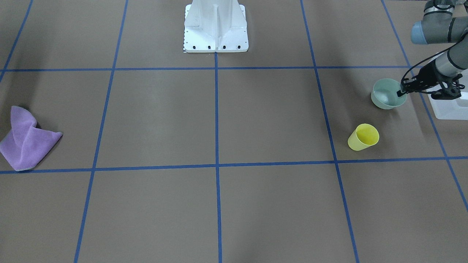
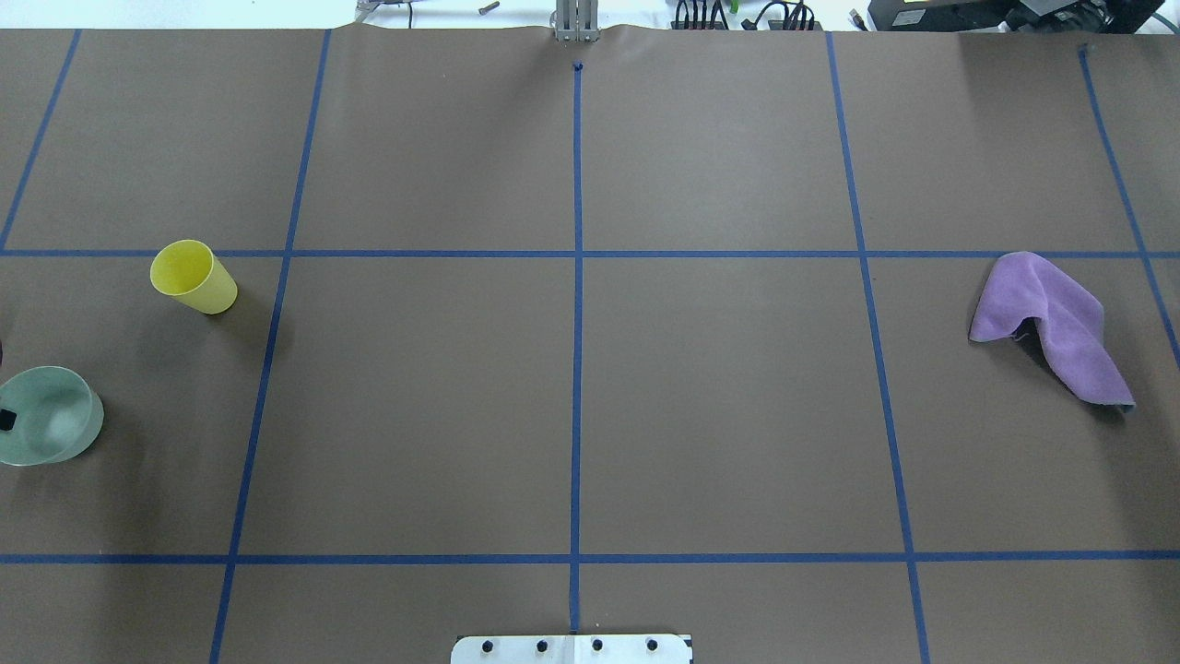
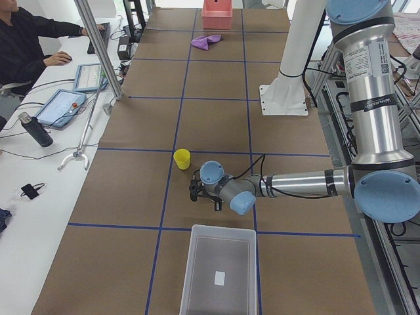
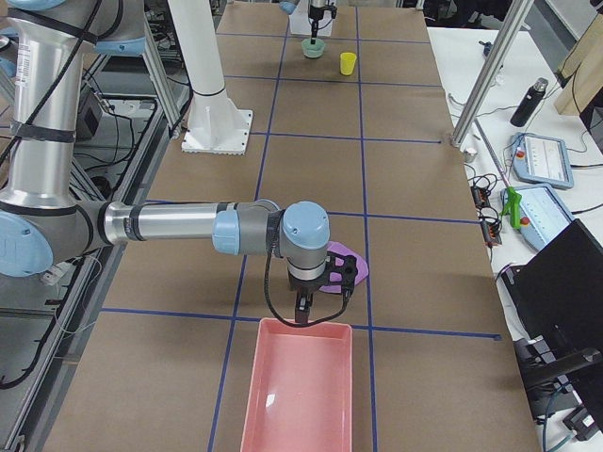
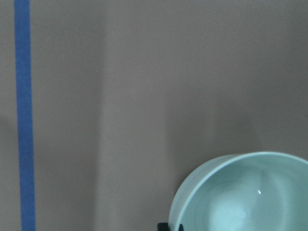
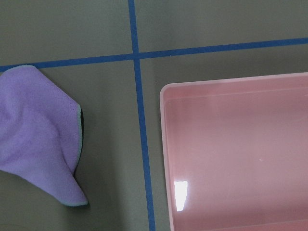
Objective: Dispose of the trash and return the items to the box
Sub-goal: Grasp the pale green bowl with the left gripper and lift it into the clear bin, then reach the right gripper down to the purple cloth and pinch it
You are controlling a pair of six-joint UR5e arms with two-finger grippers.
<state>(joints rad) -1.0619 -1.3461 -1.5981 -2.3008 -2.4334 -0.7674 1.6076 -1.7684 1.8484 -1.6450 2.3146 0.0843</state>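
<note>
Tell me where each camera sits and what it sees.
Front: across the table, facing the white base; left end effector at green bowl.
Overhead: behind robot, downward; shares bowl, yellow cup, purple cloth.
Left side: table end; left arm, clear tub.
Right side: opposite end; right arm, pink tray.
Left wrist: bowl.
Right wrist: cloth, tray.

Left arm [image 3: 302,184]: forearm extended low and near level, wrist joints bent at its outer end. Left gripper [image 1: 401,92]: jaws set across the rim of the mint-green bowl [image 1: 387,95], one fingertip [image 2: 7,420] inside the wall and the other outside, closed against it. Right arm [image 4: 170,224]: forearm held level, wrist turned straight down. Right gripper [image 4: 301,311]: pointing vertically downward; finger spacing cannot be determined from the only view that shows it.
</note>
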